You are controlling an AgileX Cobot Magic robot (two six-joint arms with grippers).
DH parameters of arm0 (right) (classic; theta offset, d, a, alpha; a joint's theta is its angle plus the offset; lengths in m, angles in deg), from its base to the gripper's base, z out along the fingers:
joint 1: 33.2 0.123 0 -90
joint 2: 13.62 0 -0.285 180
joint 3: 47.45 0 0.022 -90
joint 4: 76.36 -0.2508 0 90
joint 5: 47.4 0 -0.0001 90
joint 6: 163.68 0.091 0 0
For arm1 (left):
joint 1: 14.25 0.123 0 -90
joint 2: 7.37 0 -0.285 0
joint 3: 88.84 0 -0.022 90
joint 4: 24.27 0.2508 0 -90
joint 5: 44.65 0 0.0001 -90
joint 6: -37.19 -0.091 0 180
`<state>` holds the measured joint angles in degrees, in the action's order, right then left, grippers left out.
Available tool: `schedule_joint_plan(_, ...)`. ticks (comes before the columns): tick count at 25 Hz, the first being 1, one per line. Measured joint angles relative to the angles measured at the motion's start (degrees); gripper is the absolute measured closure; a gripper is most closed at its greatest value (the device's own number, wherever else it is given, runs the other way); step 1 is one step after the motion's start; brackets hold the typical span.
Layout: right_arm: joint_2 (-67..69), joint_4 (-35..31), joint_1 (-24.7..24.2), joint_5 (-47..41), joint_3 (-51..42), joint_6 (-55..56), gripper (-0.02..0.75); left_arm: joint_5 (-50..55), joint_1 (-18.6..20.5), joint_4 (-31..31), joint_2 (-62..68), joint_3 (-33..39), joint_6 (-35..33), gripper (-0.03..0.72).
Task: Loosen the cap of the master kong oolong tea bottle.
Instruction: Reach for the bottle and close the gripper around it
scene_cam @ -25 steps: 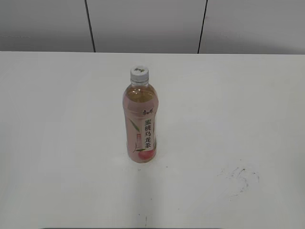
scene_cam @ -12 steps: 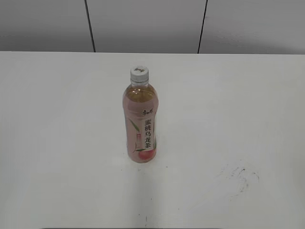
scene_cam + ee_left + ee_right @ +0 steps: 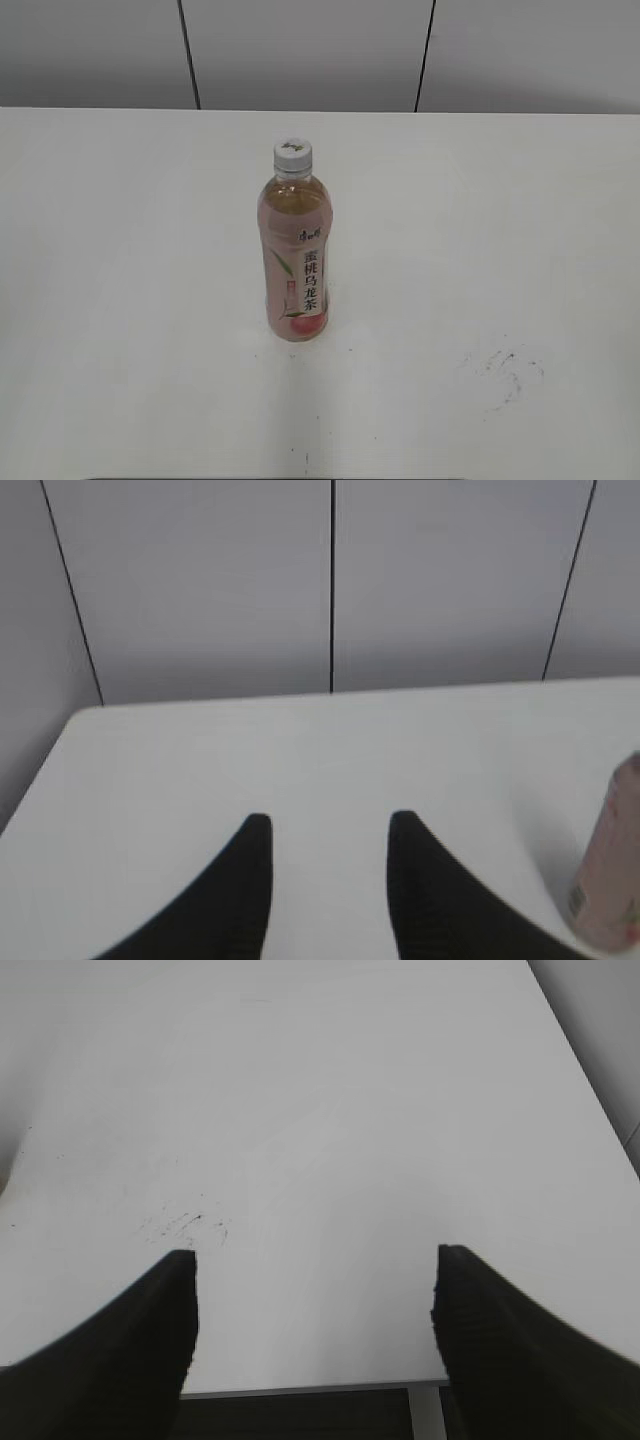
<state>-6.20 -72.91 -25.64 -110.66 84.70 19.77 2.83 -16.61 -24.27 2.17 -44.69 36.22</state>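
The master kong oolong tea bottle (image 3: 293,255) stands upright in the middle of the white table, pink label with black characters facing me. Its white cap (image 3: 292,154) sits on the neck. A sliver of the bottle's pink label shows at the right edge of the left wrist view (image 3: 612,880). My left gripper (image 3: 328,825) is open and empty over bare table, left of the bottle. My right gripper (image 3: 315,1258) is open wide and empty above the table's near edge. Neither gripper shows in the exterior view.
The white table (image 3: 120,250) runs back to a grey panelled wall (image 3: 300,50). Dark scuff marks (image 3: 505,365) lie at the front right, also in the right wrist view (image 3: 185,1225). The table's front edge (image 3: 310,1388) is below the right gripper.
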Motion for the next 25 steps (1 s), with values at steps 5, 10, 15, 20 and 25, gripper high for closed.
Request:
schedule_joint_plan(5,0.0,0.0,0.0,0.0,0.0,-0.04,0.183,-16.78,0.0,-3.17,6.25,0.85,-0.16,0.449)
schedule_joint_plan(10,0.0,0.0,0.0,0.0,0.0,-0.04,0.183,-36.0,0.0,-5.0,14.92,4.71,-1.58,0.449)
schedule_joint_plan(15,0.0,0.0,0.0,0.0,0.0,-0.03,0.183,-51.94,0.0,-6.0,27.6,7.76,-1.71,0.449)
schedule_joint_plan(20,0.0,0.0,0.0,0.0,0.0,-0.03,0.183,-65.17,-2.4,-3.67,42.32,9.21,-1.65,0.449)
schedule_joint_plan(25,0.0,0.0,0.0,0.0,0.0,-0.03,0.183,-79.19,-10.7,0.0,57.81,9.44,-1.44,0.449)
